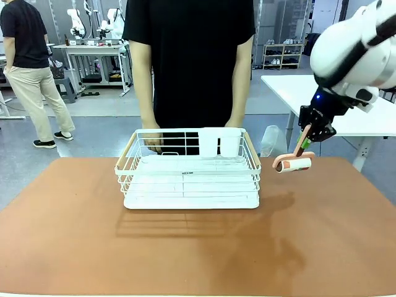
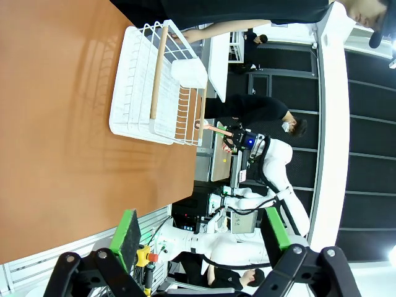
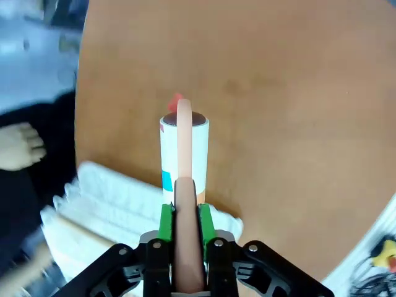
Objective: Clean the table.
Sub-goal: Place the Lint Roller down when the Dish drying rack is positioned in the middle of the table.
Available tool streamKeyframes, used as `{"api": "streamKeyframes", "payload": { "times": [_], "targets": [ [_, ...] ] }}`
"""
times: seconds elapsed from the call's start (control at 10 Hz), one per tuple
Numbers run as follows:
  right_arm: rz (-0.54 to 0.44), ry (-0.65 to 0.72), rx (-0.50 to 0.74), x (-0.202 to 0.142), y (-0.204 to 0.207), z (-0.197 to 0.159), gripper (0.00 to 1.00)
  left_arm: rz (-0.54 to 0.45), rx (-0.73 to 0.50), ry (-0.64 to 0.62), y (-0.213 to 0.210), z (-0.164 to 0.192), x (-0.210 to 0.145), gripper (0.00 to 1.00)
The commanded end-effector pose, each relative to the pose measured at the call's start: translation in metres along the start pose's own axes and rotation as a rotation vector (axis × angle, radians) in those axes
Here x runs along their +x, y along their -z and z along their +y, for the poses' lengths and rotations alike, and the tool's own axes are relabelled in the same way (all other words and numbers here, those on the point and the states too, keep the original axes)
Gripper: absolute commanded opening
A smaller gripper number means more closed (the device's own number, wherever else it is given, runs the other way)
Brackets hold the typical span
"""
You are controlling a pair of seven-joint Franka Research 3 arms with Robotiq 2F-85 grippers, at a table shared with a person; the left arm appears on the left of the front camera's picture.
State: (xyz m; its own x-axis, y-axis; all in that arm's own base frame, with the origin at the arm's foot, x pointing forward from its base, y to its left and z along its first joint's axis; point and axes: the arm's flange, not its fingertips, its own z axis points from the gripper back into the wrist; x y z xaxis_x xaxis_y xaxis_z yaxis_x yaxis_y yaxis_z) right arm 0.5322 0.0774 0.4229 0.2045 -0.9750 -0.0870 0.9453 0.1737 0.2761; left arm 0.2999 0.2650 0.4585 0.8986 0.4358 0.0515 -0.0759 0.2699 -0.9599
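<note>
The reddish-brown table (image 1: 74, 235) spreads across the front view. My right gripper (image 1: 307, 137) hangs above its far right part, shut on the pink handle of a lint roller (image 1: 293, 164) whose white roll is held in the air. In the right wrist view the gripper (image 3: 184, 213) clamps the handle between green pads, with the roller (image 3: 184, 145) pointing away over the table (image 3: 278, 93). My left gripper (image 2: 201, 238) is open with nothing between its fingers, high over the table (image 2: 62, 124).
A white wire dish rack (image 1: 189, 179) with a white cup holder (image 1: 219, 142) stands at the table's far middle. A person stands behind it, with a hand (image 1: 151, 141) at its far rim. A white-topped table (image 1: 322, 93) stands to the far right.
</note>
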Motion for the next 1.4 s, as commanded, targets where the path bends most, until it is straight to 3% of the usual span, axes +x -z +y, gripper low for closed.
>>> {"api": "streamKeyframes", "payload": {
  "times": [0.0, 0.6, 1.2, 1.3],
  "targets": [
    [-0.13, 0.146, 0.051, -0.013, 0.01, -0.003, 0.21, -0.001, -0.006, 0.008, -0.003, -0.002, -0.002, 1.0],
    [-0.053, 0.213, 0.041, -0.005, 0.046, -0.024, 0.21, -0.001, -0.006, 0.008, -0.003, -0.002, -0.002, 1.0],
    [-0.056, 0.208, -0.012, -0.003, 0.055, -0.031, 0.21, -0.001, -0.006, 0.008, -0.003, -0.002, -0.002, 1.0],
    [-0.058, 0.214, -0.021, -0.002, 0.055, -0.032, 0.26, -0.001, -0.006, 0.008, -0.003, -0.002, -0.002, 1.0]
  ]
}}
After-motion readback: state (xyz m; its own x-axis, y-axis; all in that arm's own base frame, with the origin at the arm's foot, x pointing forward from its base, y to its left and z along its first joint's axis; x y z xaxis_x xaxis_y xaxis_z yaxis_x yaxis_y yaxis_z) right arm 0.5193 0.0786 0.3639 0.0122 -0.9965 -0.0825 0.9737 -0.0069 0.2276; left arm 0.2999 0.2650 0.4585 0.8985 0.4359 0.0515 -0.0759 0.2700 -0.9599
